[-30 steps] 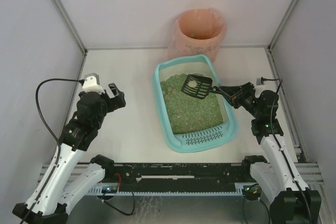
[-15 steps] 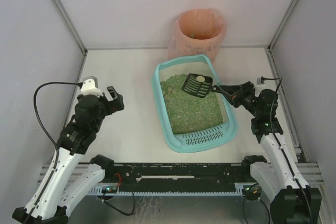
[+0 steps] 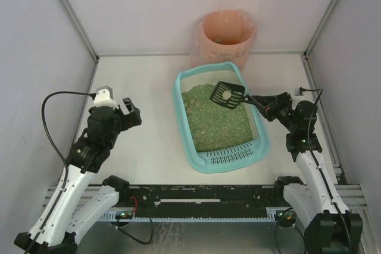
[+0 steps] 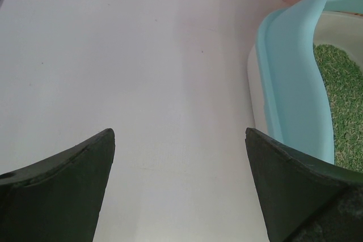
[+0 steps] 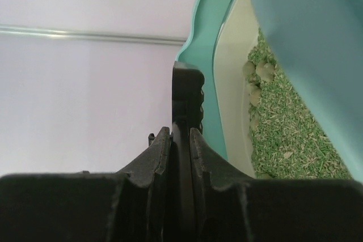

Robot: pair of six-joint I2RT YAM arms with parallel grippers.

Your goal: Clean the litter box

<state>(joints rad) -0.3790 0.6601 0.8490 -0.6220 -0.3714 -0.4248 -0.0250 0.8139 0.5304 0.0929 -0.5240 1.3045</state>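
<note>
The light-teal litter box lies in the middle of the table with green litter inside and its slotted grate end toward me. My right gripper is shut on the handle of a black slotted scoop, held above the box's far right part with a pale clump on it. In the right wrist view the scoop stands edge-on between the fingers, beside the litter box rim. My left gripper hangs open left of the litter box, holding nothing.
A round bin lined with a pink bag stands behind the box against the back wall. Grey walls close the table on the left, right and back. Several pale clumps lie in the litter near the box's wall.
The right gripper has barely moved, keeping the scoop over the far right of the box. The left arm has shifted slightly, still open.
</note>
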